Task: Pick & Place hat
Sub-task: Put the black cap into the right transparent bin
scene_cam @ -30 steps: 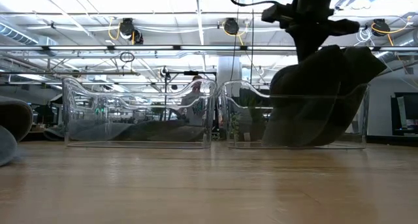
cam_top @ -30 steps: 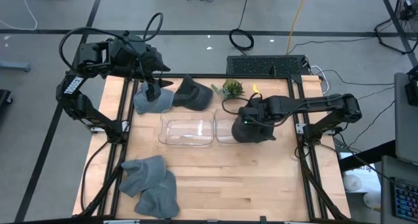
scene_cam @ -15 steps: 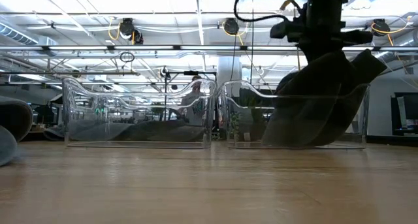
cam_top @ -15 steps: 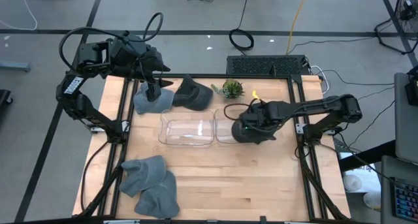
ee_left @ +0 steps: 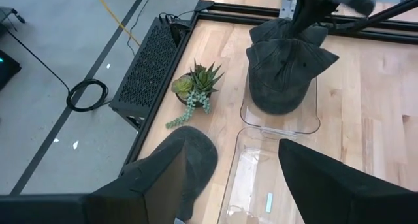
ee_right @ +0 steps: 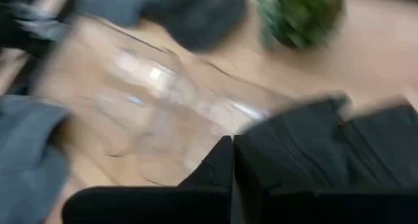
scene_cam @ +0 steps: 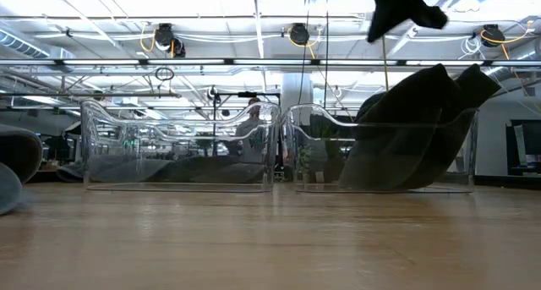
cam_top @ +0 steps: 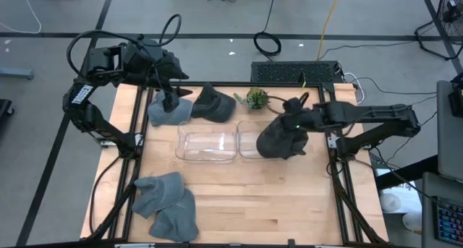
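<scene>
The wooden table carried two clear bins side by side at its middle, the left clear bin empty and the right clear bin holding the dark hat. That hat sat slumped in the right bin, its soft crown filling the far right part and spilling a little over the rim; from table height it leaned against the bin's right wall, brim end up. It looked limp, felt-like and charcoal, folded on itself.

A grey hat and a dark cap lay at the far left of the table, more grey hats at the near left, and a small potted plant stood far, between the arms.

The left gripper hung over the grey hat with its fingers spread fairly wide, holding nothing. The right gripper was above the far edge of the dark hat, fingers pressed fully together and gripping nothing that showed.

The step in hand seemed to be the retreat after placing. It would go best by lifting straight up, clear of the fabric, so no fold snags and drags the hat out.
</scene>
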You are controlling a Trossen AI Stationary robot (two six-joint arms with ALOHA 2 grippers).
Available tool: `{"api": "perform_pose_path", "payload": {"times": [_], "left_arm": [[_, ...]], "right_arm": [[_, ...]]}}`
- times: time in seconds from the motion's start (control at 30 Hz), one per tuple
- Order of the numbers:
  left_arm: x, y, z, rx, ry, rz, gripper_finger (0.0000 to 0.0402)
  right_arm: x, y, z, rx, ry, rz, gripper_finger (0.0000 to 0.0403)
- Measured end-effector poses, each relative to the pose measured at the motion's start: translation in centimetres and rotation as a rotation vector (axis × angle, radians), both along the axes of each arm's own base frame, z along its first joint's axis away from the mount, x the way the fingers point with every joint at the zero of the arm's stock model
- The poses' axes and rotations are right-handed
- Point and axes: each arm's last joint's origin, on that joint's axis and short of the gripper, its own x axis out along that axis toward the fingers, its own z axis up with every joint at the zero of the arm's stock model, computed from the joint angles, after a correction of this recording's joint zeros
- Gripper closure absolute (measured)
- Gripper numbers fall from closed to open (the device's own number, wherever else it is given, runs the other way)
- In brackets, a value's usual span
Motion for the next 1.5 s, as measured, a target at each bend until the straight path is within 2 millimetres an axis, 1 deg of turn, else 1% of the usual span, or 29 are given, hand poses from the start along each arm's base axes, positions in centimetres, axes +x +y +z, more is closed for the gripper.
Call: {"api": "perform_pose_path", "payload": {"times": [0.13, 0.23, 0.3, 0.37, 0.57, 0.73, 0.83, 0.93, 1.07, 1.27, 1.5], "left_arm": [[0.4, 0.1, -0.2, -0.006, 0.009, 0.002, 0.0141], [0.3, 0.1, -0.2, -0.010, 0.006, 0.005, 0.0137], [0.4, 0.1, -0.2, -0.028, 0.000, 0.022, 0.0135], [0.5, 0.1, -0.2, -0.045, -0.004, 0.036, 0.0137], [0.4, 0.1, -0.2, -0.083, -0.018, 0.066, 0.0149], [0.5, 0.2, -0.4, -0.070, -0.009, 0.085, 0.0157], [0.9, 1.0, -1.6, -0.036, 0.061, 0.162, 0.0156], [1.5, 2.5, -3.2, -0.049, 0.117, 0.219, 0.0149], [2.6, 4.5, -4.7, -0.053, 0.094, 0.286, 0.0131], [3.7, 7.0, -7.4, -0.068, 0.085, 0.390, 0.0108], [4.3, 9.7, -11.8, -0.095, 0.130, 0.494, 0.0112]], "right_arm": [[0.6, 0.0, 1.3, -0.099, -0.113, 0.119, 0.0403], [1.0, -0.1, 1.8, -0.146, -0.153, 0.167, 0.0400], [1.1, -0.2, 2.0, -0.176, -0.164, 0.191, 0.0389], [1.2, -0.4, 2.1, -0.221, -0.164, 0.221, 0.0371], [1.8, -0.9, 2.9, -0.389, -0.177, 0.331, 0.0299], [2.2, -1.2, 3.7, -0.510, -0.215, 0.369, 0.0244], [2.3, -1.2, 3.9, -0.533, -0.228, 0.378, 0.0218], [2.3, -1.2, 4.0, -0.546, -0.232, 0.393, 0.0198], [2.3, -1.2, 4.0, -0.545, -0.233, 0.394, 0.0181], [1.8, -1.2, 4.5, -0.544, -0.259, 0.383, 0.0170], [1.5, -1.2, 5.4, -0.565, -0.330, 0.367, 0.0172]]}}
